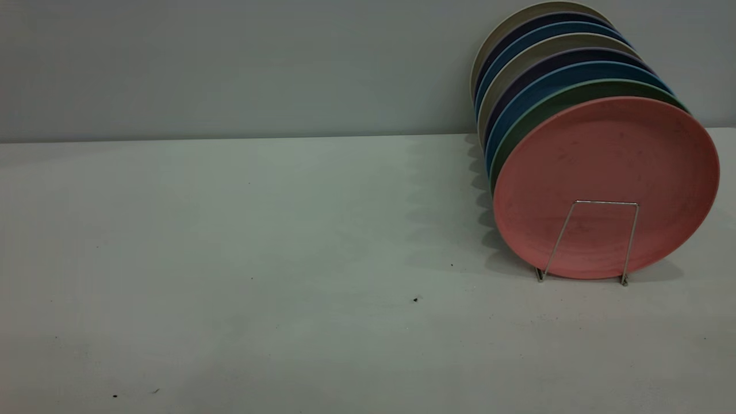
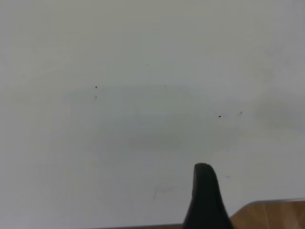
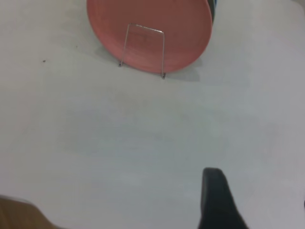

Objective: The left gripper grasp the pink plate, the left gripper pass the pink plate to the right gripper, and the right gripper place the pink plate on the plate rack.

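Left side of the white table carried only a few dark specks in the exterior view; neither arm appeared there.

Left gripper: the left wrist view showed one dark finger over bare table near its wooden edge. The second finger was out of frame, so whether the fingers stood apart or together could not be told. No plate in that view.

Right gripper: again one dark finger visible over bare table; fingers apart or together could not be told. The pink plate stood well apart from this finger, farther across the table, nothing between them.

Right side of the table: the pink plate stood on edge, leaning back, at the front of a row of blue, green and beige plates. The front loop of the plate rack crossed its lower face. By this layout the placing looked already done.

Handling, as a judgement: the plate looked like matte plastic, so light, stiff and unlikely to break, though possibly slippery. The raised rim at the exposed upper edge would be the sensible hold, as the face gives the fingers nothing to close on.
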Robot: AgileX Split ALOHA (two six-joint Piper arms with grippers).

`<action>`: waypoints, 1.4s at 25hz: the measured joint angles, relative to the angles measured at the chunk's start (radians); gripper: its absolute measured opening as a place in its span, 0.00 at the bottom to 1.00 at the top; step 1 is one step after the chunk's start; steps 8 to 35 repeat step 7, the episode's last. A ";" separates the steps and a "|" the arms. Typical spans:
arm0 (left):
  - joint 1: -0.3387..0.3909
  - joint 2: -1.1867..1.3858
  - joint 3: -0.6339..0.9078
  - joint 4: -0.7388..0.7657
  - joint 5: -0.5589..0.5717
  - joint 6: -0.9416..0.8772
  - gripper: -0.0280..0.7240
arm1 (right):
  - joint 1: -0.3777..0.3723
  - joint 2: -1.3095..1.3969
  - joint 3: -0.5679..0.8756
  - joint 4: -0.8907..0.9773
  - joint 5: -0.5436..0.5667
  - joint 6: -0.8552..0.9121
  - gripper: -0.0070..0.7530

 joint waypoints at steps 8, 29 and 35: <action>0.000 0.000 0.000 0.000 0.000 0.000 0.77 | 0.000 0.000 0.000 0.000 0.000 0.000 0.59; 0.000 0.000 0.000 0.000 0.000 0.000 0.77 | 0.000 0.000 0.000 0.000 0.000 0.000 0.59; 0.000 0.000 0.000 0.000 0.000 0.000 0.77 | 0.000 0.000 0.000 0.000 0.000 0.000 0.59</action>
